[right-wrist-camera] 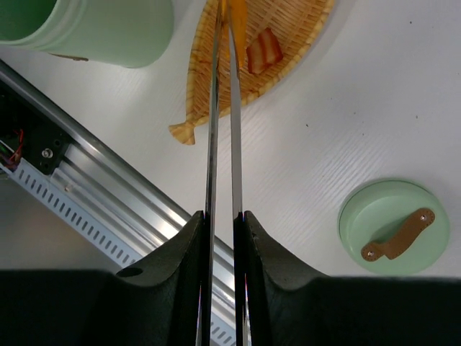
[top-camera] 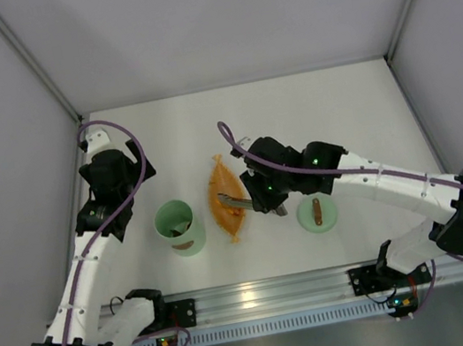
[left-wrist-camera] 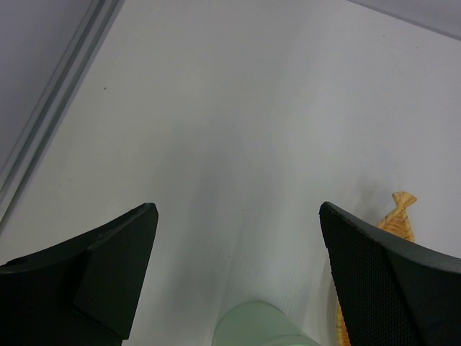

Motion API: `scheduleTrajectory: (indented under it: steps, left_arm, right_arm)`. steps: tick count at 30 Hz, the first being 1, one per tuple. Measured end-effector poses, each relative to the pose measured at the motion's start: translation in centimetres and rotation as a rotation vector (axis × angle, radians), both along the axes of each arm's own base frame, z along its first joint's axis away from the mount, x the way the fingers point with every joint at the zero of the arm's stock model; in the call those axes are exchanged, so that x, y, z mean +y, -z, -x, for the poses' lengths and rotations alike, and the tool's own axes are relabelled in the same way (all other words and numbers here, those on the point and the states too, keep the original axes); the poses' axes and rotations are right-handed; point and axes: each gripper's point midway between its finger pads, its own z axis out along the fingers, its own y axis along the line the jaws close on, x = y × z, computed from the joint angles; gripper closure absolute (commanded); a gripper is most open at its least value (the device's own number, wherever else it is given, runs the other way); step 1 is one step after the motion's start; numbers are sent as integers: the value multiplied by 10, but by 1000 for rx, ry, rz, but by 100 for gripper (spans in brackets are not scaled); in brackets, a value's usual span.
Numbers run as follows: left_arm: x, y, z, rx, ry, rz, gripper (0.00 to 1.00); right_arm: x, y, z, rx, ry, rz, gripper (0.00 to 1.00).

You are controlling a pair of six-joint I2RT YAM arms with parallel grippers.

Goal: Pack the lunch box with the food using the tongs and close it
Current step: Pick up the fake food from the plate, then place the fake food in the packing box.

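Note:
The silver tongs (right-wrist-camera: 223,108) run between my right gripper's (right-wrist-camera: 222,216) fingers, which are shut on their two arms and press them nearly together. The tong tips reach over the orange leaf-shaped dish (right-wrist-camera: 288,43) and pinch a small orange chunk of food (right-wrist-camera: 232,11) at the frame's top edge. A red-brown piece (right-wrist-camera: 263,49) lies in the dish. In the top view the right gripper (top-camera: 265,201) holds the tongs (top-camera: 235,201) over that dish (top-camera: 223,188). The open green lunch box (top-camera: 174,219) stands left of it. My left gripper (left-wrist-camera: 238,209) is open and empty, just behind the lunch box (left-wrist-camera: 263,324).
The green lid (top-camera: 317,212) with its brown handle lies flat on the table right of the dish, close beside the right arm. The aluminium rail (top-camera: 262,293) runs along the near edge. Grey walls close in the left, back and right sides.

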Motion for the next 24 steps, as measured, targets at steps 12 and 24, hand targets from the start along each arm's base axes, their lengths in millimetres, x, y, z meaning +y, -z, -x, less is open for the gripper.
scheduleTrajectory:
  steps: [12,24]
  left_arm:
    - [0,0,0,0,0,0,1]
    - [0,0,0,0,0,0,1]
  right_arm:
    - [0,-24,-12,-42,23,-32,79]
    - [-2,-49,-13,-68,18,-47,79]
